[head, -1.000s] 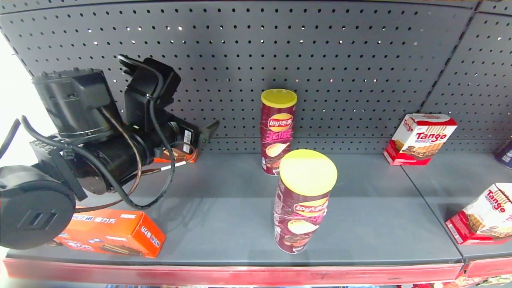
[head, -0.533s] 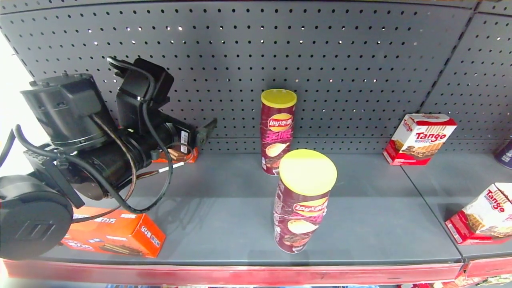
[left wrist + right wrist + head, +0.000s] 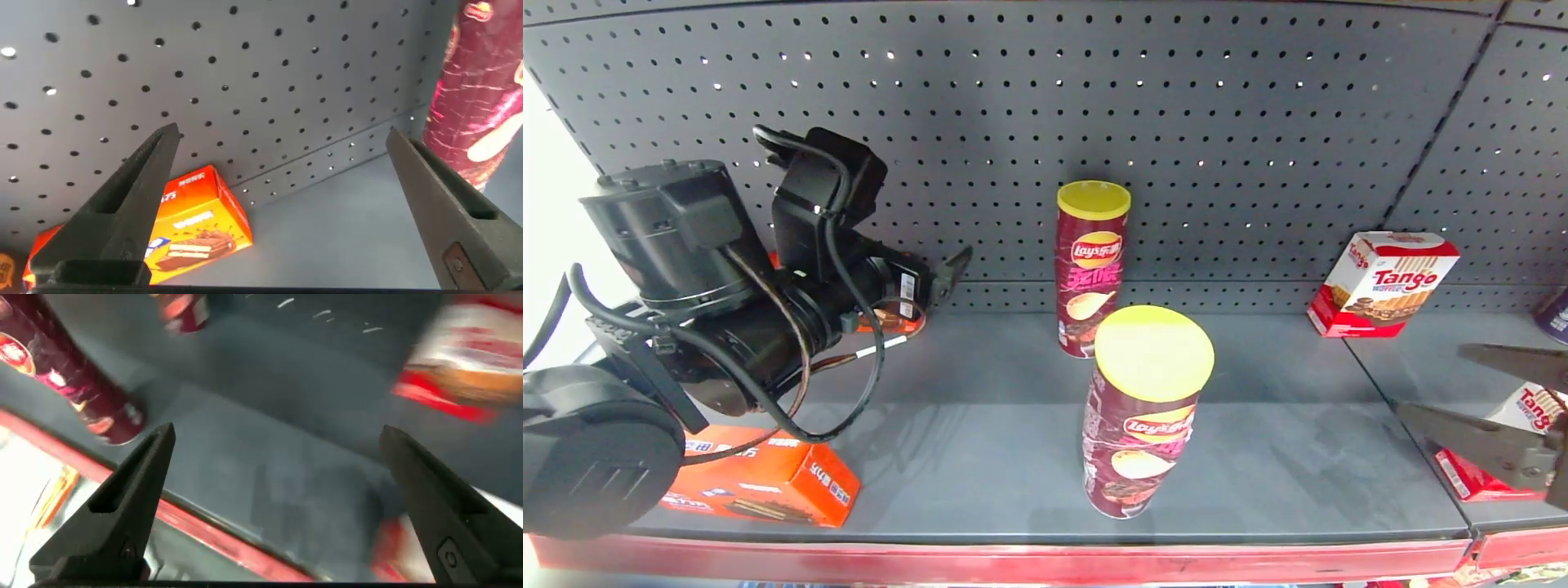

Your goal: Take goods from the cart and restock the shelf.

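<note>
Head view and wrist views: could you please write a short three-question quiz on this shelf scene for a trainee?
1. True or false: the rear chip can and the front chip can both stand upright on the shelf.
2. Multiple choice: which good is the left gripper closest to? A) the orange box at the back of the shelf; B) the front chip can; C) a wafer box.
3. Fill in: the right gripper has its fingers ___.

Key: 1 true; 2 A; 3 open.
</note>
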Robot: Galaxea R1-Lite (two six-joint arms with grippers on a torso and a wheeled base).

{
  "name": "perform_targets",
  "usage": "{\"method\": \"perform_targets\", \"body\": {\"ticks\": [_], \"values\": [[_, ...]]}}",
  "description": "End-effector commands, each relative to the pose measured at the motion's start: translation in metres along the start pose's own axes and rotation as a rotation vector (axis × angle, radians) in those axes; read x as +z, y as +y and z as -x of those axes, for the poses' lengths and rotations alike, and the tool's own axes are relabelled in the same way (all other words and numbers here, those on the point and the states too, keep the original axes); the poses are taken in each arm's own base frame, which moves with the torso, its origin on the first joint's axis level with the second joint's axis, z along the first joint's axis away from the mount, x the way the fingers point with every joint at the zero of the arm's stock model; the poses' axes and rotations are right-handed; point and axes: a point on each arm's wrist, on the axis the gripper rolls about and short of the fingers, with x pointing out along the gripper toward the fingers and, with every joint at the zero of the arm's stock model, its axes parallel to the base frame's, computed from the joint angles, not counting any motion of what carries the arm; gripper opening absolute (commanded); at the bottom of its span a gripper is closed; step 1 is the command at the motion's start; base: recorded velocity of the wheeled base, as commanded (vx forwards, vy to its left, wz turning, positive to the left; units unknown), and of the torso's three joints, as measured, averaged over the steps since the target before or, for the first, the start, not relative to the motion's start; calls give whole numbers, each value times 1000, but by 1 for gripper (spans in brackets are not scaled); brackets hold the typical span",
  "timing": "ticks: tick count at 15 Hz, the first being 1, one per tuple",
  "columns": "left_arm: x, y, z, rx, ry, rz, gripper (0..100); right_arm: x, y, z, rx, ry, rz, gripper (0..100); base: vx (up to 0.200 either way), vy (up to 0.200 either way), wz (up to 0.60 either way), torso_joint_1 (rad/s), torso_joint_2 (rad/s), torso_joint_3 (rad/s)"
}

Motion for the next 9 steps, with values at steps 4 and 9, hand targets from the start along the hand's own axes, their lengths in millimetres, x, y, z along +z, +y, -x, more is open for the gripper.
{"method": "perform_targets", "body": {"ticks": [4,9], "values": [[-2,3,10,6,10,-1,100,-22,23,-59,104,194,33,100,0,0,0,0,0,0],[0,4,10,8,1,1,100,-29,41,-75,184,250,62,100,0,0,0,0,0,0]]}}
